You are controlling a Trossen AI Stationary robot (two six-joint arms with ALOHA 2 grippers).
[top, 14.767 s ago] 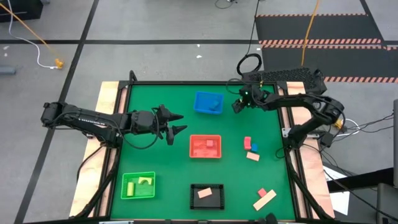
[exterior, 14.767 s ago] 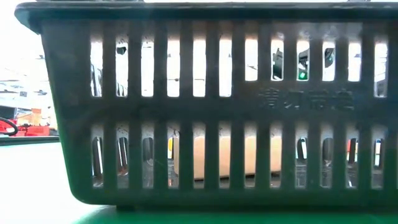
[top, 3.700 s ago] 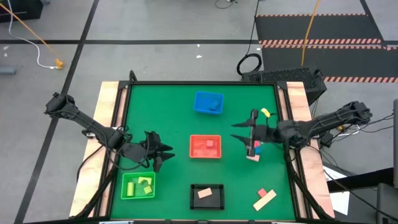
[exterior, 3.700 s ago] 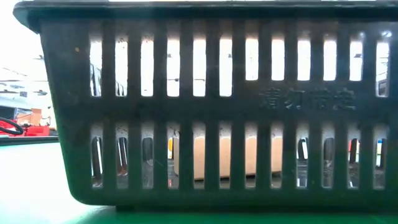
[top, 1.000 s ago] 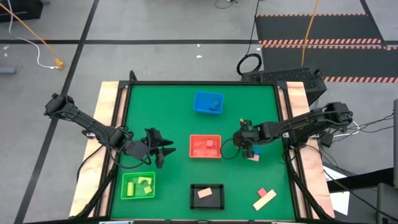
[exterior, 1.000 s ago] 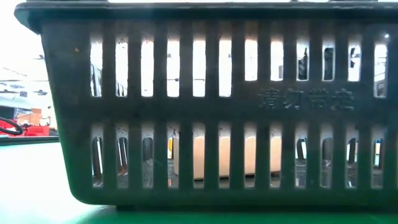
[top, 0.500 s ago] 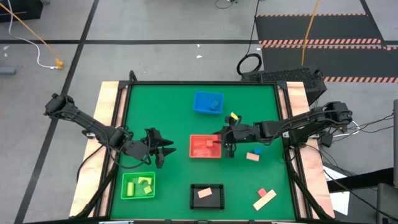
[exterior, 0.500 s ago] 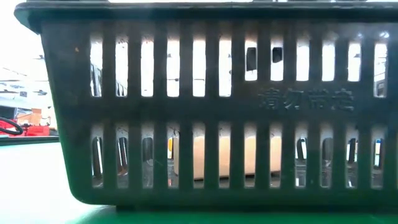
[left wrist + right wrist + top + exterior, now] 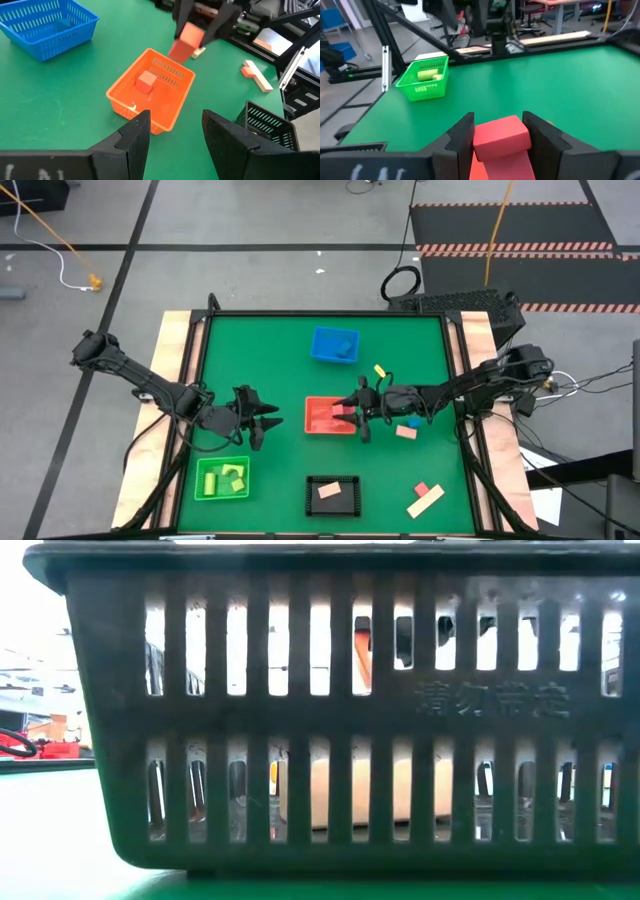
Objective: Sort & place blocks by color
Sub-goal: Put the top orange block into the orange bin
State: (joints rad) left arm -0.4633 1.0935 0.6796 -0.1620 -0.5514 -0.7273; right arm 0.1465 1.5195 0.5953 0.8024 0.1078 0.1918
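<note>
My right gripper (image 9: 354, 415) hangs over the right part of the red bin (image 9: 312, 416), shut on a red block (image 9: 186, 40). One red cube (image 9: 145, 81) lies on the bin's floor. My left gripper (image 9: 272, 420) waits open to the left of the red bin, with nothing between its fingers (image 9: 132, 137). A blue block (image 9: 413, 420) and a tan block (image 9: 405, 432) lie on the green mat to the right of the red bin. A pink block (image 9: 424, 489) and a tan bar (image 9: 425, 503) lie near the front right corner. My right gripper pinches the red block's upper end (image 9: 500, 131) between its two fingers, one on each side face. The fingers come from the table's right, slanting down. The block hangs tilted below the fingers, lifted clear above the red bin; its lower end (image 9: 176, 51) points toward the bin.
A blue bin (image 9: 335, 345) stands at the far middle. A green bin (image 9: 222, 478) with yellow pieces sits at the near left. A black bin (image 9: 332, 493) with a tan block stands at the near middle; its slatted wall (image 9: 320, 720) fills the low view.
My right gripper has moved from the loose blocks toward the table's left, carrying the red block lifted clear of the mat, and now hangs over the red bin. The blue and tan blocks stay where they were.
</note>
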